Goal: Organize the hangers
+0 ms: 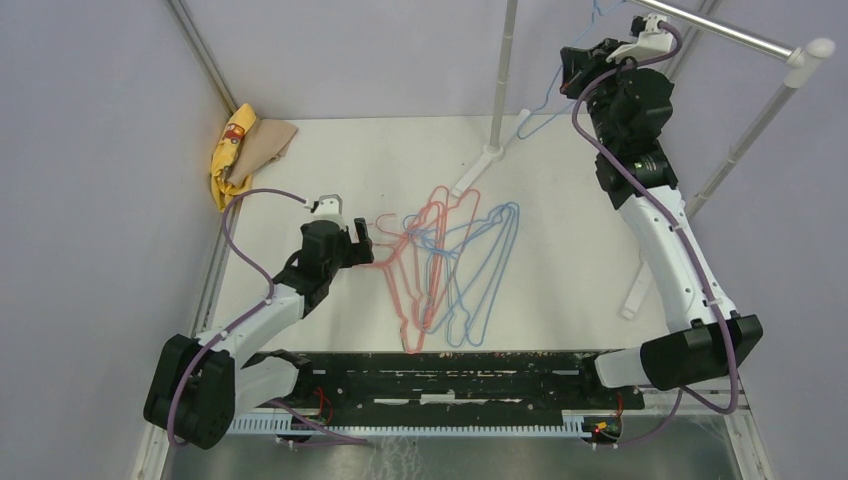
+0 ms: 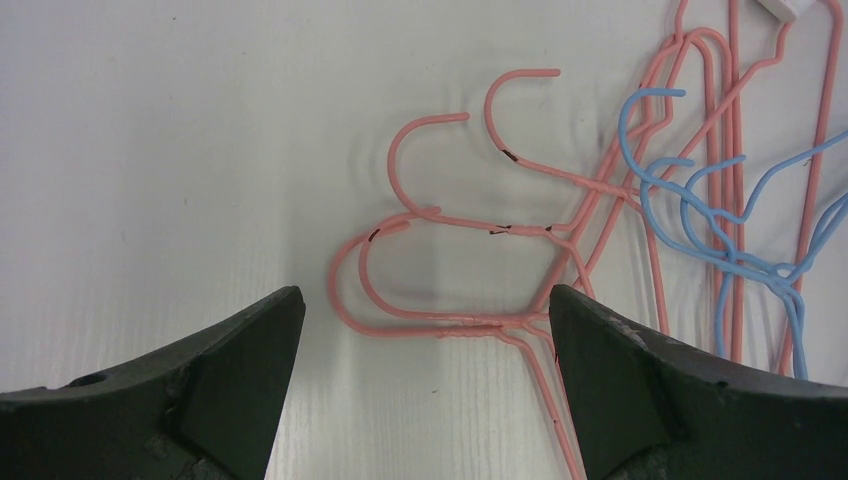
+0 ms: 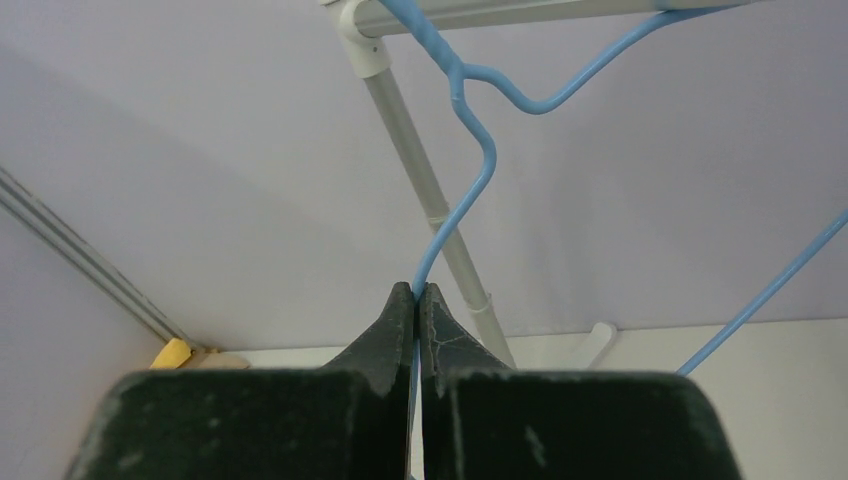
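Overhead, right pincer (image 3: 418, 290) clamps blue hanger (image 3: 492, 158), hook pointing upward.

Pink and blue hangers (image 1: 450, 265) lie tangled mid-table, the left jaws just beside them.

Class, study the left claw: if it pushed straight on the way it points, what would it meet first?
Most likely the hook of the nearest pink hanger, which lies on the table in the gap of the open left claw. Depth is unclear, so it might touch bare table just short of it.

Lilac walls (image 1: 400, 50) (plain), white table (image 1: 330, 160)
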`<action>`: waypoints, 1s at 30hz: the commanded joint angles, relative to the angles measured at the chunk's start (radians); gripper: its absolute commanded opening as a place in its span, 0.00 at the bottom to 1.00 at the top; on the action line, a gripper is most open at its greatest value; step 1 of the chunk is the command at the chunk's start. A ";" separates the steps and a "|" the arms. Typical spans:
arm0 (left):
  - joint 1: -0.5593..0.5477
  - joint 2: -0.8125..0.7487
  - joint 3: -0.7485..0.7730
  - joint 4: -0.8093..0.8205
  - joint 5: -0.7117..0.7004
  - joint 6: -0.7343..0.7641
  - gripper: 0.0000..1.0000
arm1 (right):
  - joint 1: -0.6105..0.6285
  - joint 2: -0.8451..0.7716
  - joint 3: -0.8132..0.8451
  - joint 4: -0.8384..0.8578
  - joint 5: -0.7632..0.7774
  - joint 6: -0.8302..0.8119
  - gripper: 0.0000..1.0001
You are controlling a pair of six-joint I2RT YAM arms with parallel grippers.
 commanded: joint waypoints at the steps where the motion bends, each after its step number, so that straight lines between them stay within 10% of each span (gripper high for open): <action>1: -0.003 0.010 -0.001 0.056 -0.016 -0.021 0.99 | -0.047 0.050 0.081 0.035 0.017 0.030 0.01; 17: -0.002 0.034 -0.007 0.062 -0.018 -0.011 0.99 | -0.192 0.041 -0.028 -0.003 0.031 0.164 0.02; 26: -0.003 0.032 -0.015 0.062 -0.017 -0.011 0.99 | -0.193 -0.087 -0.154 -0.072 0.056 0.173 0.66; 30: -0.003 0.034 -0.017 0.061 -0.020 -0.008 0.99 | -0.193 -0.175 -0.198 -0.133 0.050 0.161 0.76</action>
